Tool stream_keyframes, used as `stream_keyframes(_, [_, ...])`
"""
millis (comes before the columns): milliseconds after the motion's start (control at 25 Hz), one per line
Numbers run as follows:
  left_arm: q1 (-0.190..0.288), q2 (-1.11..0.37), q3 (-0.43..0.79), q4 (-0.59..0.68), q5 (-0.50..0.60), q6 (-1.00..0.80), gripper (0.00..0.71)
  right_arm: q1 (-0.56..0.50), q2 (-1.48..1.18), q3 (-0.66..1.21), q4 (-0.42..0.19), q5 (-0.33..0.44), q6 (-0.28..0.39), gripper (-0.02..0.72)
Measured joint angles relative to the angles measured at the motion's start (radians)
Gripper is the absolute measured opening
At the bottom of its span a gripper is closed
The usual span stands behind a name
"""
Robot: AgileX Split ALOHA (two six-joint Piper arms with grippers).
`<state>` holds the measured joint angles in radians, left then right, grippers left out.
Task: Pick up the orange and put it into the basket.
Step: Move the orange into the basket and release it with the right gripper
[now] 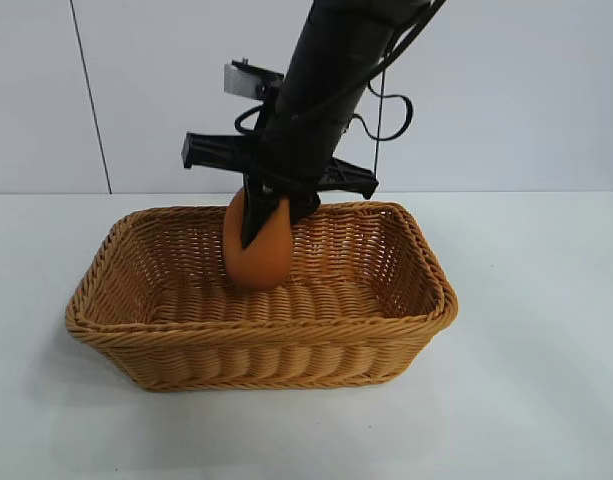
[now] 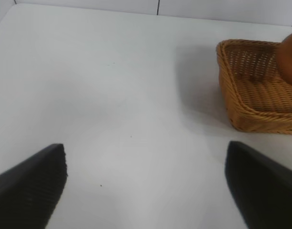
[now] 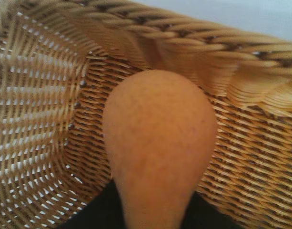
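The orange (image 1: 258, 255) is dull orange-brown and hangs inside the wicker basket (image 1: 266, 322), near its back wall. My right gripper (image 1: 271, 215) comes down from above and is shut on the orange's upper part, one dark finger on each side. I cannot tell whether the fruit touches the basket floor. In the right wrist view the orange (image 3: 160, 143) fills the middle between the dark fingers (image 3: 100, 212), with the basket's weave (image 3: 50, 119) all around it. My left gripper (image 2: 146, 147) stands open over bare table, apart from the basket (image 2: 260, 90), and the orange (image 2: 291, 52) shows at that view's edge.
The basket sits in the middle of a white table (image 1: 546, 380) with bare surface on every side. A pale wall (image 1: 526, 90) stands behind. The right arm's black body (image 1: 326, 90) slants over the basket's back rim.
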<state>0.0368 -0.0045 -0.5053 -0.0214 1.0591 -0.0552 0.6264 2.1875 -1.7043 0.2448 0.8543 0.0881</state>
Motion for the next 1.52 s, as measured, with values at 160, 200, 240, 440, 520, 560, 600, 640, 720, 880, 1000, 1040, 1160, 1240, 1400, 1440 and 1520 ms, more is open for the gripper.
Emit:
stream_keyframes(160, [0.000, 0.000, 0.000, 0.000, 0.000, 0.000, 0.644, 0.000, 0.006, 0.000, 0.000, 0.003, 0.000, 0.300])
stream_keyframes(200, [0.000, 0.000, 0.000, 0.000, 0.000, 0.000, 0.644, 0.000, 0.006, 0.000, 0.000, 0.003, 0.000, 0.405])
stream_keyframes(240, [0.000, 0.000, 0.000, 0.000, 0.000, 0.000, 0.644, 0.000, 0.004, -0.002, 0.000, 0.005, 0.000, 0.501])
stream_keyframes(440, [0.000, 0.000, 0.000, 0.000, 0.000, 0.000, 0.644, 0.000, 0.000, -0.080, -0.013, 0.093, 0.000, 0.662])
stream_keyframes(520, [0.000, 0.000, 0.000, 0.000, 0.000, 0.000, 0.644, 0.000, 0.000, -0.133, -0.043, 0.163, 0.000, 0.672])
stream_keyframes(560, [0.000, 0.000, 0.000, 0.000, 0.000, 0.000, 0.644, 0.000, 0.000, -0.165, -0.059, 0.194, 0.000, 0.673])
stream_keyframes(600, [0.000, 0.000, 0.000, 0.000, 0.000, 0.000, 0.644, 0.000, 0.000, -0.192, -0.084, 0.231, 0.000, 0.673])
stream_keyframes(640, [0.000, 0.000, 0.000, 0.000, 0.000, 0.000, 0.644, 0.000, -0.001, -0.223, -0.114, 0.268, 0.002, 0.673])
stream_keyframes(720, [0.000, 0.000, 0.000, 0.000, 0.000, 0.000, 0.644, 0.000, -0.003, -0.272, -0.187, 0.326, 0.021, 0.673])
stream_keyframes(880, [0.000, 0.000, 0.000, 0.000, 0.000, 0.000, 0.644, -0.025, -0.011, -0.301, -0.331, 0.351, 0.052, 0.673])
stream_keyframes(1000, [0.000, 0.000, 0.000, 0.000, 0.000, 0.000, 0.644, -0.087, -0.009, -0.302, -0.358, 0.356, 0.061, 0.673])
stream_keyframes(1040, [0.000, 0.000, 0.000, 0.000, 0.000, 0.000, 0.644, -0.117, -0.008, -0.302, -0.360, 0.356, 0.061, 0.673])
stream_keyframes(1160, [0.000, 0.000, 0.000, 0.000, 0.000, 0.000, 0.644, -0.213, -0.008, -0.302, -0.362, 0.356, 0.064, 0.673])
stream_keyframes(1240, [0.000, 0.000, 0.000, 0.000, 0.000, 0.000, 0.644, -0.280, -0.008, -0.302, -0.361, 0.356, 0.063, 0.673])
stream_keyframes(1400, [0.000, 0.000, 0.000, 0.000, 0.000, 0.000, 0.644, -0.415, -0.008, -0.302, -0.314, 0.356, 0.044, 0.673])
stream_keyframes(1440, [0.000, 0.000, 0.000, 0.000, 0.000, 0.000, 0.644, -0.445, -0.008, -0.302, -0.299, 0.356, 0.039, 0.673])
stream_keyframes(1520, [0.000, 0.000, 0.000, 0.000, 0.000, 0.000, 0.644, -0.486, -0.008, -0.302, -0.270, 0.356, 0.028, 0.673])
